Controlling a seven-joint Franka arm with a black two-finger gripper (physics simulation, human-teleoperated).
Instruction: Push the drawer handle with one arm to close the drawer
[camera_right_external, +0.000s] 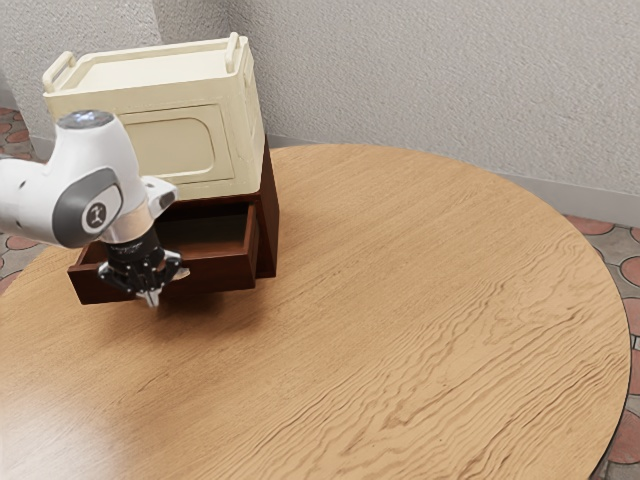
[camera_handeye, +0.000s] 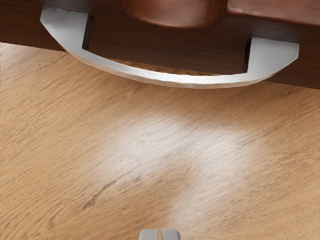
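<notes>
Dark-brown wood forms the open drawer at the worktop's far side, toward the exterior view's left; the clenched gripper hangs near its silver handle, apart from it.

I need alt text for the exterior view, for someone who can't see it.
A dark wooden drawer stands open, with a robot arm's black gripper, fingers together, in front of it. The drawer's cabinet bears a cream box and stands on a round wooden table near a pale wall.
</notes>
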